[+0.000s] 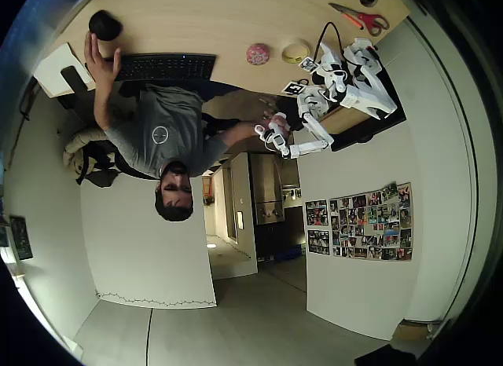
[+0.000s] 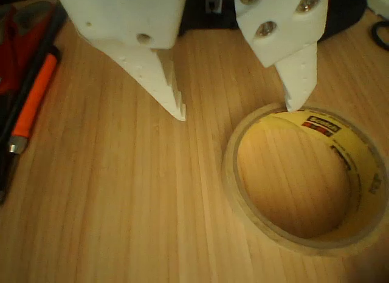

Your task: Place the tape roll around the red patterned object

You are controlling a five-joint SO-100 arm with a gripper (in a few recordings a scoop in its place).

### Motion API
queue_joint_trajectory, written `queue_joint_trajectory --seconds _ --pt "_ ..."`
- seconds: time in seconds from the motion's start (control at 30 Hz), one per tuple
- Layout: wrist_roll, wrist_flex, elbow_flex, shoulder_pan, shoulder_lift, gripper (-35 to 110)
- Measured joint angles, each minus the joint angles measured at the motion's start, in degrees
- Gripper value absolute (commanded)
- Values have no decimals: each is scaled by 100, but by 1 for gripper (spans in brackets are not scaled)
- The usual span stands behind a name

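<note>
The tape roll (image 2: 363, 167), a pale cream-yellow ring, lies flat on the wooden table, and bare wood shows through its wide centre. My gripper (image 2: 237, 111) hangs open just above the table. Its right fingertip (image 2: 296, 95) is at the roll's far rim, and its left fingertip (image 2: 173, 104) stands on bare wood beside the roll. Nothing is between the fingers. In the overhead view the tape roll (image 1: 296, 52) sits right of the pinkish-red dotted ball (image 1: 258, 53), a short gap apart. The white arm reaches to the roll from the right, ending in the gripper (image 1: 313, 61).
Red-handled scissors (image 1: 361, 19) lie on the table beyond the arm; an orange-handled tool (image 2: 33, 95) lies left of the fingers. A black keyboard (image 1: 167, 66) and a mouse (image 1: 104, 24) are further left, with a person's hand (image 1: 100, 64) by them.
</note>
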Motion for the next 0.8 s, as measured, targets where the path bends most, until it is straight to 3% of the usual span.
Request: queue_joint_trajectory --seconds 0.3,0.47,0.63,0.8 --pt "290 26 -299 9 -44 40" --pt "527 -501 -202 -44 -352 36" --pt "633 -721 -202 -211 -738 25" --pt "729 -984 -229 -167 -958 4"
